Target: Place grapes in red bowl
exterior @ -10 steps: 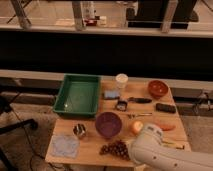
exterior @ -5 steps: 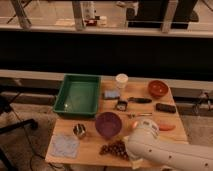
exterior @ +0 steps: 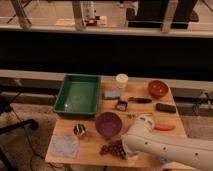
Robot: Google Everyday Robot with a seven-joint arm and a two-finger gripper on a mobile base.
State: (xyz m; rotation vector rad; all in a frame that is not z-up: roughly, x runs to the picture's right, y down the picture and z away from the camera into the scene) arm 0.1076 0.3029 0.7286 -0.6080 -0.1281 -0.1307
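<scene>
Camera view — a wooden table (exterior: 90,146) is being shown from above and in front, with a green tray (exterior: 58,100) taking up its far left part.

The white arm (exterior: 170,147) is being held across the front right corner, and its end is being kept just beside the grapes. The gripper (exterior: 129,153) is being hidden there under the arm's own bulk, so whether it is spread, pressed together or pinching anything cannot be told.

The purple bowl (exterior: 98,123) is being left empty near the middle of the front half.

The grapes (exterior: 112,148) are lying on the table at the front edge, just in front of the purple bowl and not yet lifted by the look of it. Their long axis is running roughly left to right, along the table's front edge; which end is carrying the stem cannot be made out.

The red bowl (exterior: 158,89) is standing at the far right corner, well apart from the grapes, with small dark items scattered between.

The step in hand is judged to be the grasp. It is probably best done from above, across the short axis and near the middle of the bunch — so neither end is left dangling. The carry is then best kept high over the purple bowl and the clutter, and the bunch lowered centrally, since the red bowl looks narrower than the bunch.
</scene>
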